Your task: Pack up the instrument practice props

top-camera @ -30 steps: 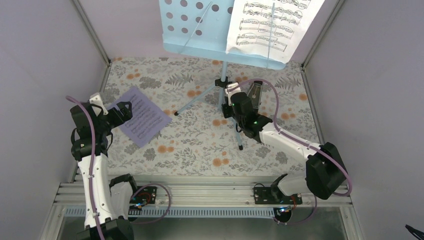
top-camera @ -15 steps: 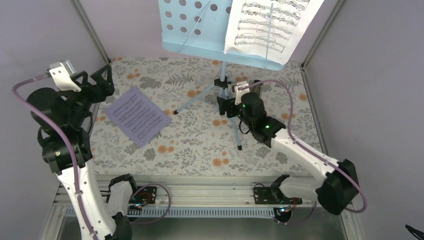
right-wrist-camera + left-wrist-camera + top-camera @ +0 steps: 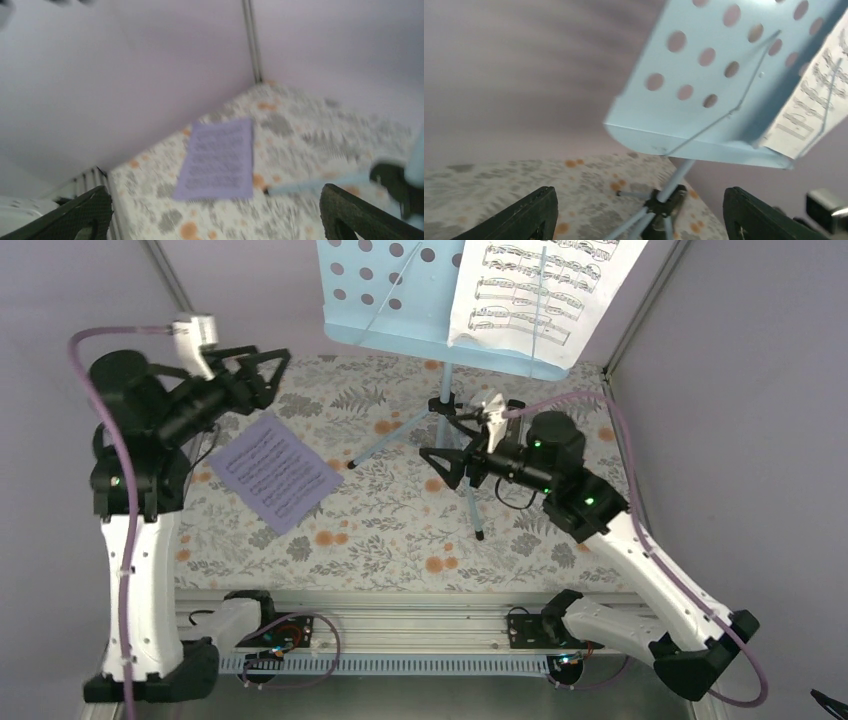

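Note:
The light blue perforated music stand [image 3: 395,300] stands at the back of the table, with a white sheet-music page [image 3: 540,290] resting on its desk. A lavender page [image 3: 272,472] lies flat on the floral cloth at the left. My left gripper [image 3: 275,378] hangs open in the air above that page. It faces the stand's desk [image 3: 704,80] and the tripod hub [image 3: 666,195], with nothing between its fingers. My right gripper [image 3: 436,468] is open and points left, just in front of the stand's pole, above a tripod leg [image 3: 320,185]. It looks towards the lavender page [image 3: 220,157]. The metronome is hidden behind my right arm.
Lavender walls with metal corner posts [image 3: 185,300] close in the table on three sides. The stand's thin tripod legs [image 3: 385,445] spread over the middle of the floral cloth [image 3: 380,530]. The rail [image 3: 400,625] carrying both arm bases runs along the near edge.
My left gripper has risen higher and swung right towards the stand. My right gripper has opened, lifted away from the stand's pole and turned to face left.

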